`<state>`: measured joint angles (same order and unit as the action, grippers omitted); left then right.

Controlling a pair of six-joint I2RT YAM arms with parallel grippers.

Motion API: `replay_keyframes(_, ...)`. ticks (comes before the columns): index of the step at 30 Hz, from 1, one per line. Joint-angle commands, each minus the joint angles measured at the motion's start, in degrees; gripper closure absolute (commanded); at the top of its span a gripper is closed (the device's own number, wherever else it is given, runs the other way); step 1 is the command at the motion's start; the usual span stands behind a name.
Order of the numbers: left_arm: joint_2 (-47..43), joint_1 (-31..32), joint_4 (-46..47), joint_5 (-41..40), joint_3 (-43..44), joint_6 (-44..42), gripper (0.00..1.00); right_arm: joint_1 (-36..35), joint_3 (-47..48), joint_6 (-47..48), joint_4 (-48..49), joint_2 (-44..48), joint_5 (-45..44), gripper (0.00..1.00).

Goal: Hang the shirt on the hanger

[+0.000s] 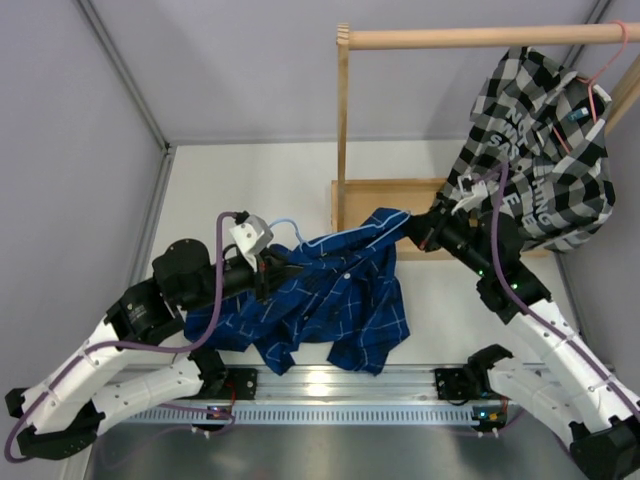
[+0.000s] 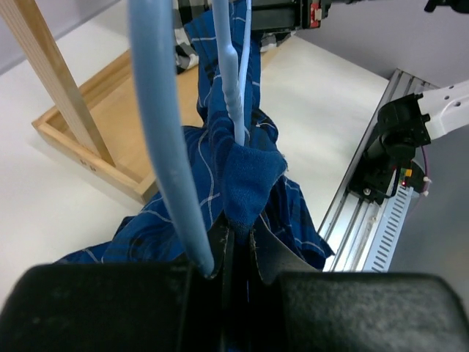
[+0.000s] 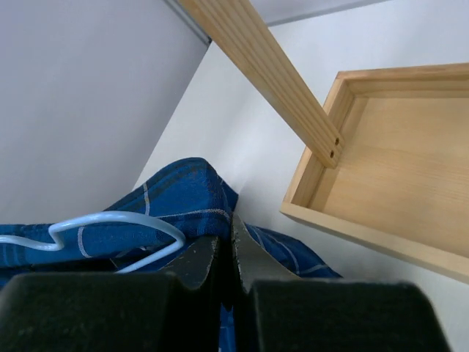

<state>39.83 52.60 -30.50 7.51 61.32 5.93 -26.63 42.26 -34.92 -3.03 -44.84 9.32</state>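
Note:
The royal-blue plaid shirt (image 1: 345, 300) hangs above the white table between the two arms. My left gripper (image 1: 280, 272) is shut on a fold of the shirt (image 2: 253, 176). The light-blue wire hanger (image 2: 157, 132) runs past the gripper's (image 2: 238, 231) left finger, and a second strand of it dips into the cloth. Its hook (image 1: 287, 226) sticks out beyond the gripper. My right gripper (image 1: 412, 228) is shut on the shirt's far right edge (image 3: 183, 191), lifted off the table. Blue cloth shows between that gripper's (image 3: 226, 235) jaws, with the hanger (image 3: 110, 220) just to its left.
A wooden rack stands behind, with a post (image 1: 343, 130), a top rail (image 1: 480, 38) and a tray base (image 1: 380, 195). A black-and-white checked shirt (image 1: 540, 140) hangs from the rail on a pink hanger (image 1: 598, 80). A metal rail (image 1: 350, 385) runs along the near edge.

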Motion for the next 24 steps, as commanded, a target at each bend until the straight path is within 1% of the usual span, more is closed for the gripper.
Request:
replay_keyframes(1,-2.48,-0.13,-4.82,0.32,0.73,1.45,1.00,6.50,3.35,3.36,-3.65,-1.48,5.44,1.00)
replay_keyframes(3,-1.96,-0.13,-7.80,-0.82,0.91,1.62,1.00,7.03,6.51,6.16,-5.67,-3.84,5.80,1.00)
replay_keyframes(6,-1.08,-0.13,-9.92,-2.14,0.73,1.62,1.00,7.03,10.90,9.06,-8.74,-6.75,5.18,1.00)
replay_keyframes(8,-0.46,-0.13,-11.06,-3.90,0.64,1.63,1.00,7.03,13.88,10.21,-10.32,-8.24,2.99,1.00)
replay_keyframes(12,4.01,-0.13,-14.67,-7.50,1.08,0.66,1.00,6.95,19.60,15.57,-17.16,-11.05,-1.93,1.00)
replay_keyframes(13,4.98,-0.04,-15.89,-10.21,1.52,0.48,1.00,6.95,21.01,16.54,-18.67,-11.93,-2.72,1.00)
replay_keyframes(14,5.69,-0.04,-16.43,-10.67,1.78,0.13,1.00,6.68,23.37,17.24,-19.90,-13.42,-4.38,1.00)
replay_keyframes(15,6.48,0.05,-16.69,-11.11,2.13,-0.13,1.00,4.68,24.70,19.43,-21.13,-14.13,-6.14,1.00)
replay_keyframes(16,7.70,0.13,-16.96,-11.89,2.92,-0.66,1.00,1.44,27.24,21.97,-23.75,-15.79,-12.42,1.00)
replay_keyframes(17,8.24,0.22,-16.96,-12.08,3.45,-1.01,1.00,1.41,28.30,22.00,-25.00,-16.50,-15.97,1.00)
replay_keyframes(18,8.68,0.31,-16.96,-12.25,4.15,-1.27,1.00,-1.90,29.45,24.26,-25.97,-17.64,-18.61,1.00)
replay_keyframes(19,9.73,0.31,-16.96,-12.34,4.85,-1.54,1.00,-3.32,30.59,25.06,-28.33,-19.91,-23.25,1.00)
replay_keyframes(22,12.53,0.49,-17.92,-11.47,8.54,-3.12,1.00,-7.90,34.72,26.91,-30.54,-23.52,-30.47,1.00)
replay_keyframes(24,13.69,0.58,-18.45,-9.71,10.22,-4.26,1.00,-9.49,35.61,28.06,-30.63,-24.85,-31.99,1.00)
